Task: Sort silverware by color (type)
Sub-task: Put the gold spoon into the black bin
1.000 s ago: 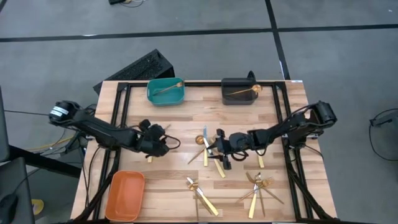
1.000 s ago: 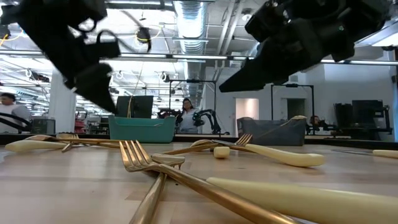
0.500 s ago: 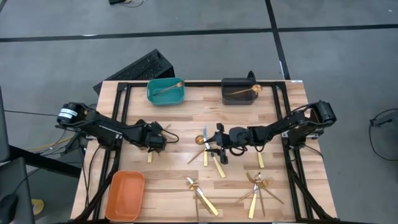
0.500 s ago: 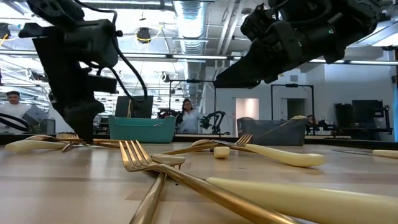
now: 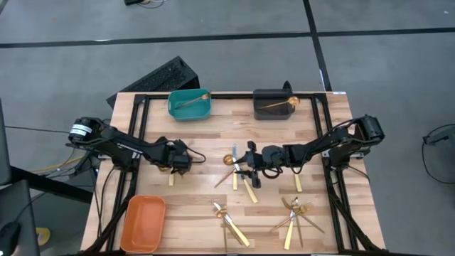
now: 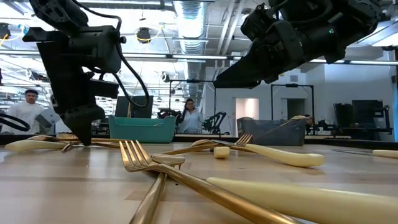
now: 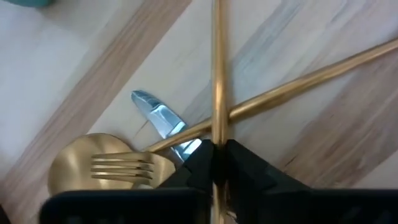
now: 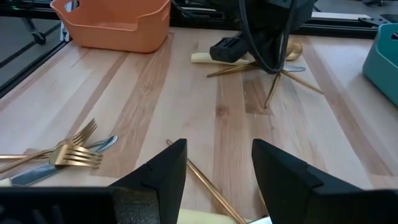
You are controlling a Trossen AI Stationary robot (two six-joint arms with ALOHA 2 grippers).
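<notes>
The left hand (image 5: 182,161) is low over the worktop (image 5: 206,188), in its left half about midway between the far and near edges; its fingers (image 7: 245,168) are closed tight on a slim gold handle (image 7: 217,74) of one piece of silverware. In the left wrist view this handle crosses over another gold handle (image 7: 298,84); just beside them lie a gold fork (image 7: 121,165), a gold spoon bowl (image 7: 81,155) and a silver knife blade (image 7: 158,118), all touching or overlapping in a small heap.

The right hand (image 5: 249,167) is near the middle of the worktop, above a second heap of silverware (image 5: 238,174); its fingers (image 8: 158,174) stand wide apart and hold nothing; a thin gold handle (image 8: 205,180) lies on the wood between them.

Two more heaps of silverware lie close to the near edge: one (image 5: 229,220) about in the middle of that edge, one (image 5: 295,213) more toward the right.

At the far edge stand a teal bin (image 5: 189,104) and a dark grey bin (image 5: 273,104), each with a gold piece inside; an orange bin (image 5: 143,222) stands at the near left corner.

In the low view gold forks (image 6: 146,162) lie close to the camera; people (image 6: 189,118) are in the room behind.
</notes>
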